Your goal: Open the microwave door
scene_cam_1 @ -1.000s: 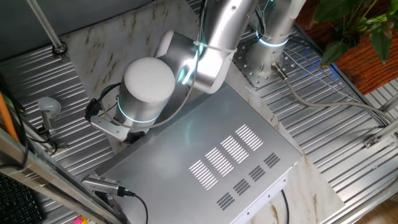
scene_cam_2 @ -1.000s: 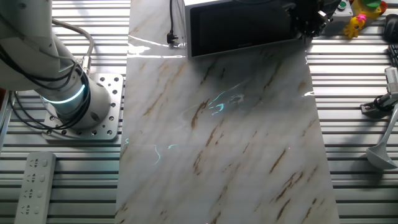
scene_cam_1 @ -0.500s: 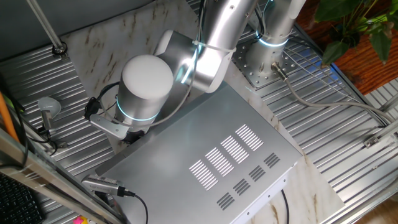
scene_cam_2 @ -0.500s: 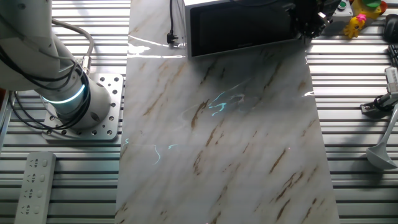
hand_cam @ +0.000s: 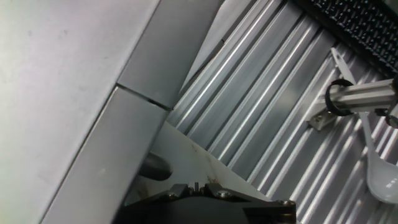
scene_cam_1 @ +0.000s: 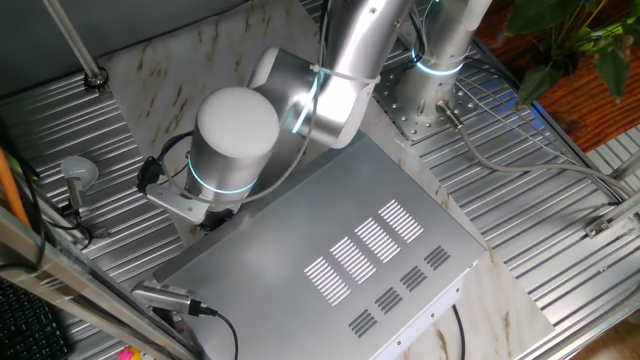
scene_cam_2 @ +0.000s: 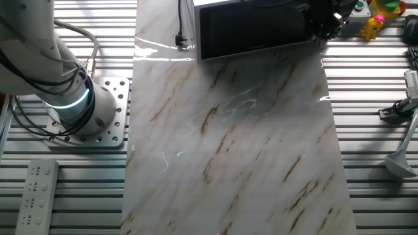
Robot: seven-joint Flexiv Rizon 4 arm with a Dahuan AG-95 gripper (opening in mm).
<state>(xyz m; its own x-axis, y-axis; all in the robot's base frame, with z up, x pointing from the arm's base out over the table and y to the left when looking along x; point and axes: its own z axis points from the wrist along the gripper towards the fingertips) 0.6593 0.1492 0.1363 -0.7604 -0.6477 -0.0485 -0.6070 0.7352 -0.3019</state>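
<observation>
The microwave (scene_cam_1: 340, 250) is a big silver box with slotted top, standing on a marble sheet (scene_cam_2: 235, 150). Its black microwave door (scene_cam_2: 251, 29) lies flat against the front, closed. My gripper (scene_cam_2: 323, 21) is a dark shape at the door's right end, by the front corner. From behind, the white wrist cap (scene_cam_1: 236, 125) hides it. In the hand view the grey casing (hand_cam: 62, 74) fills the left, crossed by a seam. The gripper (hand_cam: 196, 185) shows only at the bottom edge. Its finger blocks sit close together with nothing seen between them.
The arm's base (scene_cam_2: 72, 108) is bolted left of the marble, with a power strip (scene_cam_2: 38, 196) in front of it. A power cord (scene_cam_2: 179, 26) hangs by the microwave's left side. A ladle (scene_cam_2: 400, 163), a clamp (hand_cam: 360, 96) and toys (scene_cam_2: 379, 16) lie to the right.
The arm, gripper and door stand as before. Only the cyan glint on the marble has faded.
</observation>
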